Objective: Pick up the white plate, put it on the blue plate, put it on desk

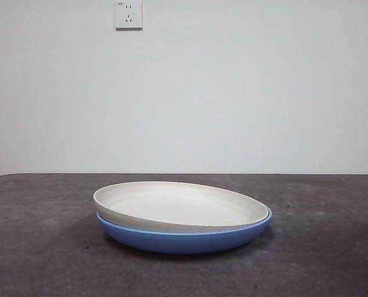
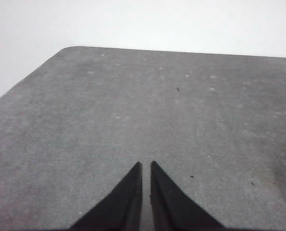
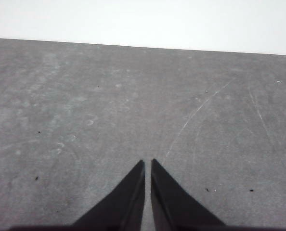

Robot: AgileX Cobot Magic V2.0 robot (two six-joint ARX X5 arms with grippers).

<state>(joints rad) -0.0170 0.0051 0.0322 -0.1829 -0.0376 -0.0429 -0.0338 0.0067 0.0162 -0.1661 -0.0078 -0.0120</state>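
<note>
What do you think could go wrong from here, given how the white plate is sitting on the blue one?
The white plate sits tilted in the blue plate, its left rim riding above the blue rim, so a nudge might slide or rock it. A grasp at the low right side could catch both rims together. Both the left gripper and right gripper are shut over bare desk, with neither plate in their views, so any approach starts from afar.

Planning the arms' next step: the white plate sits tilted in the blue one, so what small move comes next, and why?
Probably bring one gripper toward the white plate to lift it off. It lies tilted in the blue plate, while the left gripper and right gripper, both shut, face only bare desk.
</note>
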